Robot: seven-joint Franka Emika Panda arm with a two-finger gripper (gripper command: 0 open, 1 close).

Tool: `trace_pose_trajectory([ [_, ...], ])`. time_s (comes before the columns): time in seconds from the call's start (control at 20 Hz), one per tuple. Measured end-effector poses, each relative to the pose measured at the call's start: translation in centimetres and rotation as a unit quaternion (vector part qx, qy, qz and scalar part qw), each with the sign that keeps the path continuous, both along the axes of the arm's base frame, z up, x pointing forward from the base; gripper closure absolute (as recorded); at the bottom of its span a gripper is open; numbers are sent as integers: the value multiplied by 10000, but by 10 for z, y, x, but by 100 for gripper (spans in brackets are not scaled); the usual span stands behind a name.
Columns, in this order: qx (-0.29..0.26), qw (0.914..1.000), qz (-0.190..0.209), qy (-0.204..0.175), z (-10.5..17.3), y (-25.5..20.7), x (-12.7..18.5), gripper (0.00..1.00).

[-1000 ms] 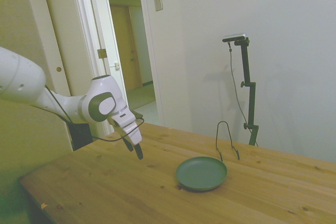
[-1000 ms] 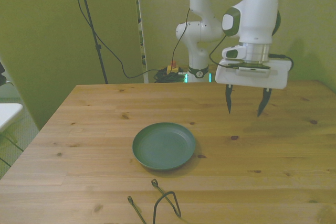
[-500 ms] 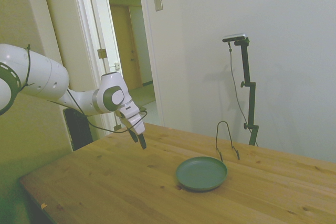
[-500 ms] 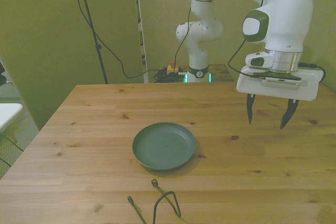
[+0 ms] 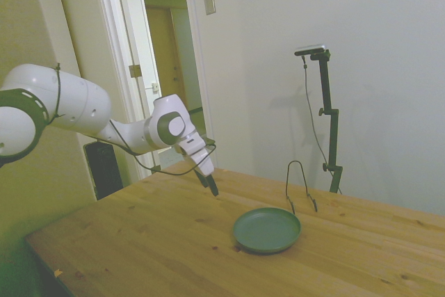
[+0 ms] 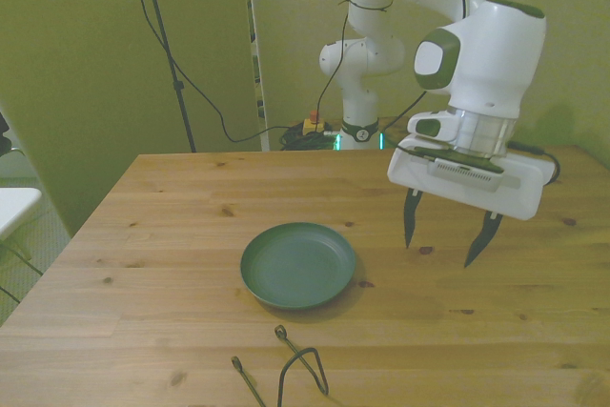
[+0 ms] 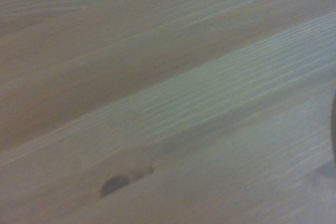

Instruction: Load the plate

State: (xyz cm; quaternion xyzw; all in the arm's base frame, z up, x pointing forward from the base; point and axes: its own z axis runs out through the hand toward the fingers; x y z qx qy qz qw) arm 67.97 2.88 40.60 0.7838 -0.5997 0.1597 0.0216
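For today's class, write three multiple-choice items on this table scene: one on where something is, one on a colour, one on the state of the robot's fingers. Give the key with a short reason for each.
1. In the front view, where does the plate lie relative to the gripper?
A. To its left
B. Directly under it
C. To its right

2. What colour is the plate?
A. White
B. Dark green
C. Red

3. How are the fingers?
A. Shut on the plate
B. Shut on nothing
C. Open and empty

Key:
1 A: the plate sits on the table, left of the gripper.
2 B: its matte surface is dark green.
3 C: the two dark fingers stand well apart above bare wood.
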Motion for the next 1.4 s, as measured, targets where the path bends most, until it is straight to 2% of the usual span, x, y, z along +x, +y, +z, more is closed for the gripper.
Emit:
trace_pose_trajectory([
  [0.3,-164,9996,-230,-6,2,-42,17,0],
  [0.4,-137,9999,-93,6,8,-50,16,0],
  [0.6,-196,9998,-62,-34,6,-56,14,0],
  [1.05,-420,9989,132,146,-17,-109,-24,0],
  [1.4,-363,9987,191,288,-40,-109,-38,0],
])
